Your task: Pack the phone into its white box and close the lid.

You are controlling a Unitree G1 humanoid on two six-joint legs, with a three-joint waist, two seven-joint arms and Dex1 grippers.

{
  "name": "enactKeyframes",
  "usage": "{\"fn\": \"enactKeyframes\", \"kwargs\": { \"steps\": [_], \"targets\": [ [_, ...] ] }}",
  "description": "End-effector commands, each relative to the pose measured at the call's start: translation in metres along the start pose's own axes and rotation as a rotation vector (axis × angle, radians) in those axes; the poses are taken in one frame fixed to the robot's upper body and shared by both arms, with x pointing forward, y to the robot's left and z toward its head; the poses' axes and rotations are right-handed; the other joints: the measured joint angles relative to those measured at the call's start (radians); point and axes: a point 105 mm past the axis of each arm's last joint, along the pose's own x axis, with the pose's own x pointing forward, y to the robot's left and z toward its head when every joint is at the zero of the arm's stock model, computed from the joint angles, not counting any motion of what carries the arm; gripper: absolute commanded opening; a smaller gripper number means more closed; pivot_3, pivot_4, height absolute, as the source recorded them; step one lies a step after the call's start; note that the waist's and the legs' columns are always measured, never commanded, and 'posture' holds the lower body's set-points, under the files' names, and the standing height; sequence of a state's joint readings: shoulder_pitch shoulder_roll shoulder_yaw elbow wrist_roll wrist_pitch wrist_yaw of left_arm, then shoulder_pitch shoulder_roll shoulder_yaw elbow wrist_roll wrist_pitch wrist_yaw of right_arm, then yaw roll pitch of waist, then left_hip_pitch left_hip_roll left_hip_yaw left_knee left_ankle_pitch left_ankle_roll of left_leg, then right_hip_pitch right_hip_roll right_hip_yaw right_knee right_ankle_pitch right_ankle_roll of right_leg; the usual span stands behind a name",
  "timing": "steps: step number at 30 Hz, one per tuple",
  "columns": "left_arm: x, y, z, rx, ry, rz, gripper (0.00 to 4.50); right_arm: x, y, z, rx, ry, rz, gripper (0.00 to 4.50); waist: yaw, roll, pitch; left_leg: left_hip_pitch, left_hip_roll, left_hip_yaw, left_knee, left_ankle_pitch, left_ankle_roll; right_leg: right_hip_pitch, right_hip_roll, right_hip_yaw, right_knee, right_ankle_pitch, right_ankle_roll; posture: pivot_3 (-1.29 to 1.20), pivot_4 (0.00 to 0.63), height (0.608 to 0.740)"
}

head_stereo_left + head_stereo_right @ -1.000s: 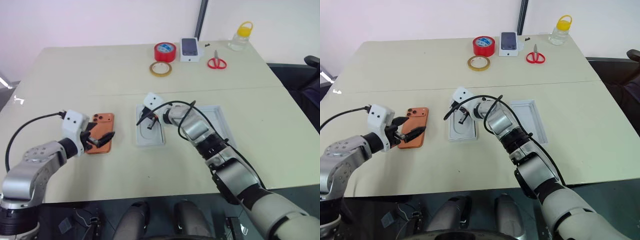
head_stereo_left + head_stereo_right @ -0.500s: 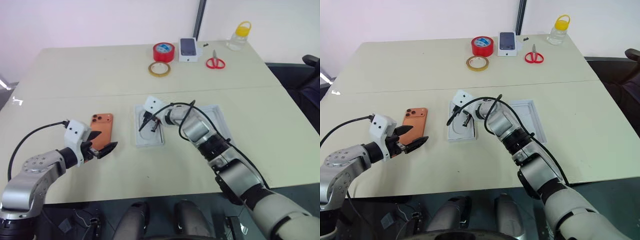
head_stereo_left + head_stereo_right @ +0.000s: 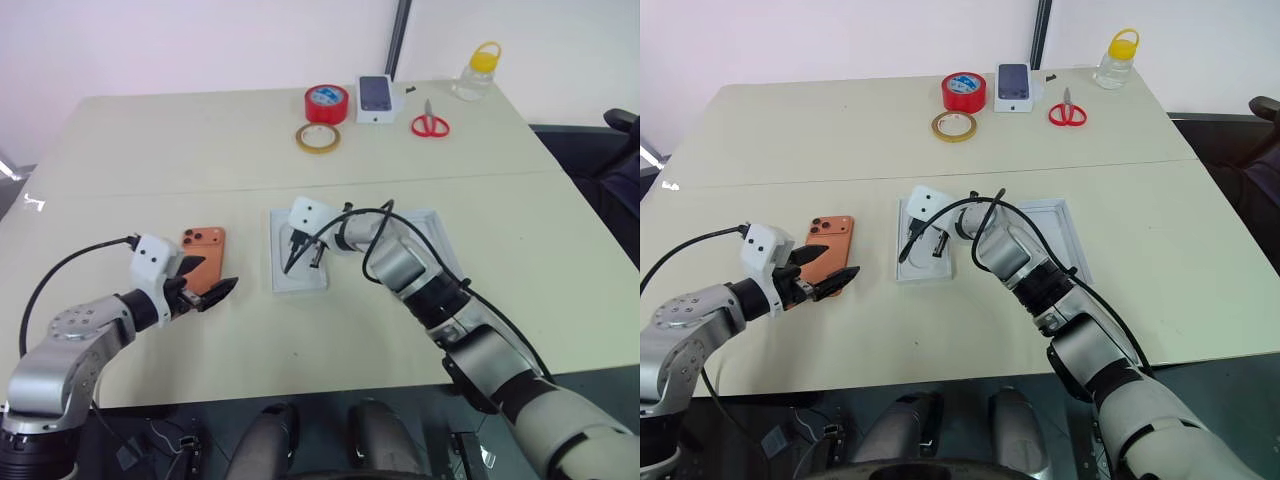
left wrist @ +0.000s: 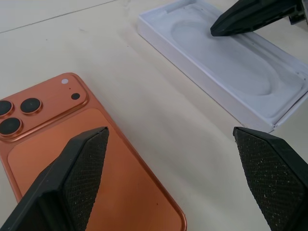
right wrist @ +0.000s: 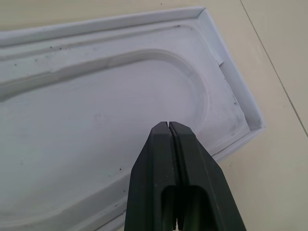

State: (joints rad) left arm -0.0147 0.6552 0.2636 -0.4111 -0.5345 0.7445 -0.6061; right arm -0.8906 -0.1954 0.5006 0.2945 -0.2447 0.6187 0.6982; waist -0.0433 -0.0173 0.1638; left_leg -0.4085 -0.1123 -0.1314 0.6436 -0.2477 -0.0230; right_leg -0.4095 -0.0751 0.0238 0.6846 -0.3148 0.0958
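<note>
The orange phone (image 3: pixel 203 248) lies back up on the table, its lens cluster at the far end. My left gripper (image 3: pixel 212 280) stands open just over the phone's near end, with one finger (image 4: pixel 72 178) above the phone and the other over bare table. The white box (image 3: pixel 298 255) sits to the phone's right, its recess empty. My right gripper (image 3: pixel 291 264) is shut, with its tip hovering just over the recess (image 5: pixel 96 120). The lid (image 3: pixel 432 232) lies open side up right of the box, partly hidden by my right arm.
Along the far edge stand a red tape roll (image 3: pixel 328 102), a tan tape ring (image 3: pixel 319 138), a small white box topped with a dark phone (image 3: pixel 377 98), red scissors (image 3: pixel 430 123) and a yellow-capped bottle (image 3: pixel 476 72). Bare tabletop lies between phone and box.
My right wrist has rolled above the box, its shut tip staying over the recess. The left gripper stays open by the phone's near end.
</note>
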Motion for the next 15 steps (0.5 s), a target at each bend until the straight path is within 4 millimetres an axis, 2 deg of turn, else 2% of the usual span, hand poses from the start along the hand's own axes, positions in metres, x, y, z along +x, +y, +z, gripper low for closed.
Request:
{"fn": "enactKeyframes", "kwargs": {
  "steps": [1, 4, 8, 10, 15],
  "targets": [
    [-0.007, 0.024, 0.018, -0.104, -0.080, 0.121, 4.35, -0.013, 0.002, 0.050, 0.037, -0.219, 0.026, 0.04, -0.001, 0.000, 0.000, 0.000, 0.000, 0.000, 0.000, 0.000, 0.000, 0.000, 0.000, 0.000, 0.000, 0.000, 0.000, 0.00, 0.150, 0.740],
    [-0.011, 0.050, 0.019, -0.266, -0.082, 0.249, 4.42, -0.013, 0.010, 0.063, 0.105, -0.263, 0.066, 0.01, -0.001, 0.000, 0.000, 0.000, 0.000, 0.000, 0.000, 0.000, 0.000, 0.000, 0.001, 0.000, 0.001, 0.000, 0.000, 0.00, 0.150, 0.740],
    [-0.014, 0.069, 0.011, -0.406, 0.000, 0.360, 4.42, -0.006, 0.034, 0.075, 0.116, -0.281, 0.142, 0.01, -0.001, -0.001, 0.000, 0.000, 0.000, -0.001, 0.001, 0.000, 0.000, 0.000, 0.001, 0.000, 0.001, 0.000, 0.000, 0.00, 0.150, 0.740],
    [-0.014, 0.074, 0.003, -0.453, 0.069, 0.392, 4.42, 0.003, 0.052, 0.075, 0.063, -0.229, 0.194, 0.01, -0.001, -0.001, 0.000, 0.000, 0.000, -0.001, 0.001, 0.000, 0.000, 0.000, 0.001, -0.001, 0.001, 0.000, 0.000, 0.00, 0.150, 0.740],
    [-0.013, 0.069, -0.008, -0.486, 0.188, 0.379, 4.42, 0.017, 0.075, 0.078, 0.042, -0.183, 0.252, 0.01, -0.004, -0.001, 0.000, 0.000, 0.000, -0.001, 0.001, 0.000, 0.000, -0.001, 0.001, 0.000, 0.002, 0.000, 0.000, 0.00, 0.150, 0.740]
  ]
}}
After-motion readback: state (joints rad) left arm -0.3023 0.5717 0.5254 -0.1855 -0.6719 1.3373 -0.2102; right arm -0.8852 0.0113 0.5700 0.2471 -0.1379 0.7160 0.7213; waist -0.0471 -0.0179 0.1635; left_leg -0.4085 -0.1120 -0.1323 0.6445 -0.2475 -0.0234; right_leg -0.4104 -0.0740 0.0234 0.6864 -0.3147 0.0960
